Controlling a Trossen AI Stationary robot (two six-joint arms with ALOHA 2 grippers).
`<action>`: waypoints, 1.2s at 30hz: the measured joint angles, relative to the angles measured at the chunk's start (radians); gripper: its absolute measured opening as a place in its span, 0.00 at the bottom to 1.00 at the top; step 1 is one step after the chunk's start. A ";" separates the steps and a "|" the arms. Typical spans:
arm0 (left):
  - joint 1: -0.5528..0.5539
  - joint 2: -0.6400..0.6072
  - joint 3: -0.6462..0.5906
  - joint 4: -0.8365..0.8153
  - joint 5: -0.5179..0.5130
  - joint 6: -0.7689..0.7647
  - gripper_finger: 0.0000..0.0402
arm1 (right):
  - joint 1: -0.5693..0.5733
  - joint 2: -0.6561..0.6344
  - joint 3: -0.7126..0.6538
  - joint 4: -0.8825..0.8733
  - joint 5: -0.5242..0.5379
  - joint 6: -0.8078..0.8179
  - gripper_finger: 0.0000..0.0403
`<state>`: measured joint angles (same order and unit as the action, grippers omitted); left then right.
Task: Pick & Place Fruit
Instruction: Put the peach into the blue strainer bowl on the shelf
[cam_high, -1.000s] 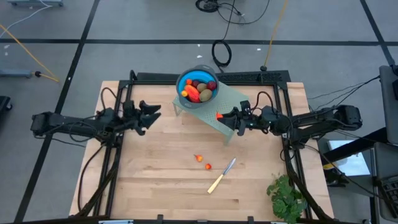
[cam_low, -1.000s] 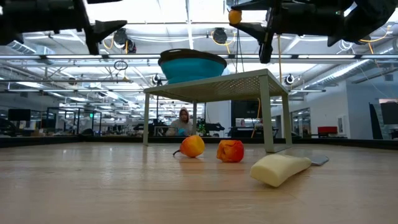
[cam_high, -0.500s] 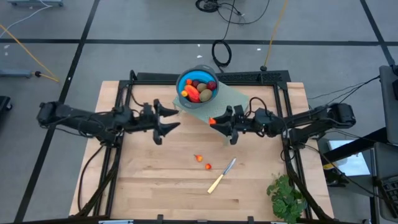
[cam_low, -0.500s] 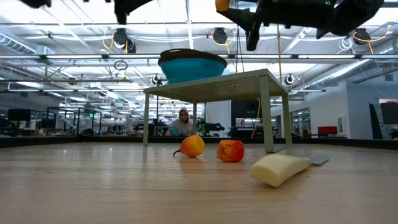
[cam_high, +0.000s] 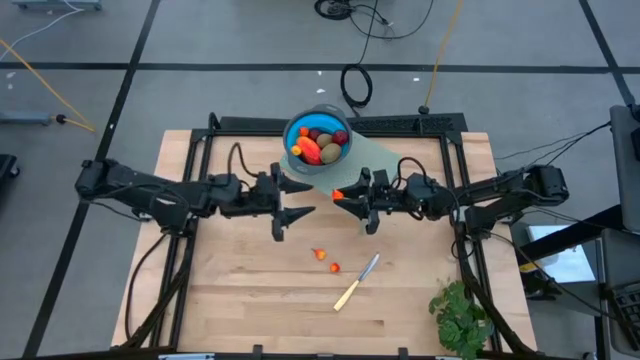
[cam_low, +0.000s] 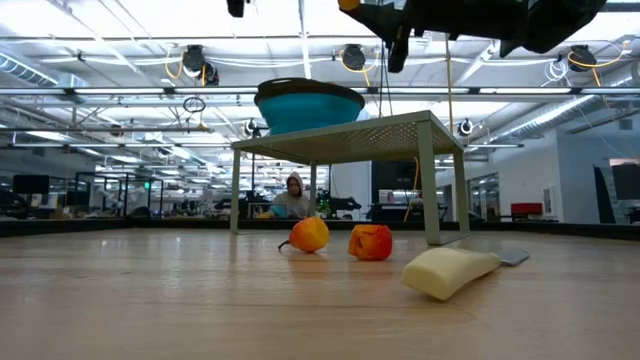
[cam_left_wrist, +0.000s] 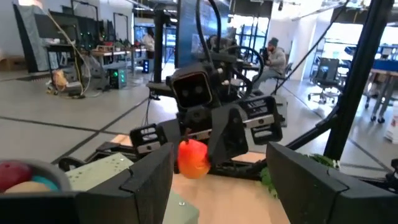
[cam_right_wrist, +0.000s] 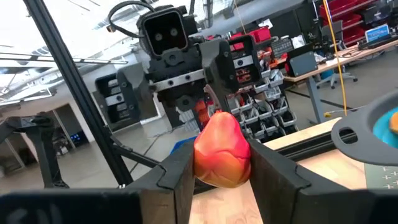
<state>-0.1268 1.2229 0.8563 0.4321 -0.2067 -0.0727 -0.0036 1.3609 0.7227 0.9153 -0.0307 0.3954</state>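
A small orange-red fruit (cam_right_wrist: 222, 149) hangs in the air beside the pale green stand (cam_high: 375, 160), with my right gripper (cam_high: 345, 197) shut on it. My left gripper (cam_high: 298, 205) faces it from the table's left, open and holding nothing, a short gap away. A blue bowl (cam_high: 318, 140) on the stand holds several fruit pieces. Two more small orange-red fruits (cam_high: 320, 254) (cam_high: 335, 267) lie on the wooden table; they also show in the low view as two fruits (cam_low: 310, 234) (cam_low: 371, 242). My right gripper pinches the small fruit by its two sides (cam_right_wrist: 198, 163) between its two fingers, at their free ends. The fingers reach in level from the table's right. The fruit is lifted clear of the table, its upper part standing out above the fingers (cam_right_wrist: 273, 177).
A pale-handled knife (cam_high: 356, 282) lies on the table near the two loose fruits. A leafy green bunch (cam_high: 460, 318) sits at the near right corner. The stand's legs (cam_low: 432, 190) rise from the far middle of the table. A person (cam_low: 295, 197) sits in the room behind.
My left gripper has moved toward the table's middle and upward, rolling about its own axis, and now faces the right gripper; it stays open. My right gripper has shifted a little toward the left with the fruit and rolled, still shut on it.
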 joint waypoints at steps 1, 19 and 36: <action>0.000 0.013 0.009 -0.004 0.001 0.000 0.64 | 0.003 0.000 0.000 0.000 0.000 0.000 0.31; 0.001 0.214 0.162 -0.018 0.023 -0.004 0.64 | 0.066 0.000 0.000 0.000 -0.028 -0.098 0.31; -0.001 0.246 0.202 -0.034 0.035 -0.038 0.59 | 0.086 0.000 0.000 -0.008 -0.027 -0.102 0.31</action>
<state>-0.1283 1.4689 1.0584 0.3981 -0.1713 -0.1104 0.0826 1.3605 0.7227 0.9073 -0.0578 0.2935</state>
